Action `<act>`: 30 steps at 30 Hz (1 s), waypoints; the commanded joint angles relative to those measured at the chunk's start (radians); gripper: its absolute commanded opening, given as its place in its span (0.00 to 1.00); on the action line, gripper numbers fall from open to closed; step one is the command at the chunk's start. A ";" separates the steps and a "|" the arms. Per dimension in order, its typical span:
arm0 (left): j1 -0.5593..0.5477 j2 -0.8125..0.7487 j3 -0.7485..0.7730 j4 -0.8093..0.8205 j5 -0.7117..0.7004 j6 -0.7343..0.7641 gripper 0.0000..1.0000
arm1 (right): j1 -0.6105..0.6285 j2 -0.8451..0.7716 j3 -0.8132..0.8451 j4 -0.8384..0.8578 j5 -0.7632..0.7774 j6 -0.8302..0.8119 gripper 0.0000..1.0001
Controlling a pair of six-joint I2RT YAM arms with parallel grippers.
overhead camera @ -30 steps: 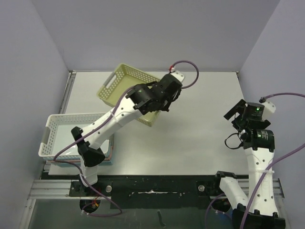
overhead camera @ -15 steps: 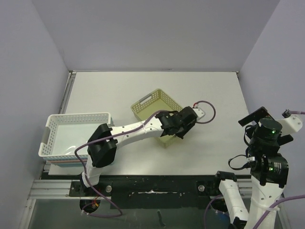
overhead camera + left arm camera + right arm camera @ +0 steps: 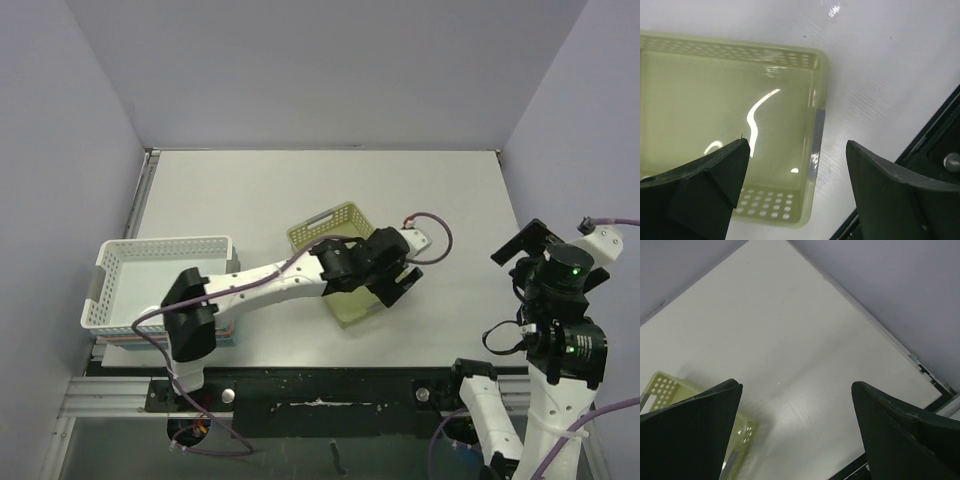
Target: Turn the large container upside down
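The large container (image 3: 347,222) is a yellow-green perforated basket lying on the white table near its middle. In the left wrist view its glossy flat face (image 3: 715,100) fills the left side; this is the inside floor. My left gripper (image 3: 396,286) hovers open over the basket's near right corner, one finger above the basket and one above bare table (image 3: 797,144), gripping nothing. My right gripper (image 3: 522,244) is raised at the table's right side, open and empty (image 3: 796,385). A corner of the basket (image 3: 660,385) shows at its lower left.
A bigger white perforated basket (image 3: 165,245) sits at the table's left edge on a stack of flat coloured things. Purple-grey walls close in the back and both sides. The black frame rail (image 3: 330,395) runs along the near edge.
The left arm brought the yellow-green basket from the back left down to the table's middle, then opened its jaws and let go. The right arm drew back toward the right.
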 commanded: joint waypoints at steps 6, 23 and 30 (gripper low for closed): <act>0.303 -0.566 -0.105 -0.190 -0.112 -0.240 0.79 | 0.030 0.095 -0.158 0.239 -0.598 -0.064 0.98; 0.558 -0.794 -0.182 -0.310 -0.286 -0.366 0.80 | 1.051 0.887 -0.020 0.481 -0.194 0.013 0.98; 0.561 -0.854 -0.255 -0.259 -0.297 -0.364 0.80 | 1.059 1.102 0.089 0.486 -0.187 -0.004 0.57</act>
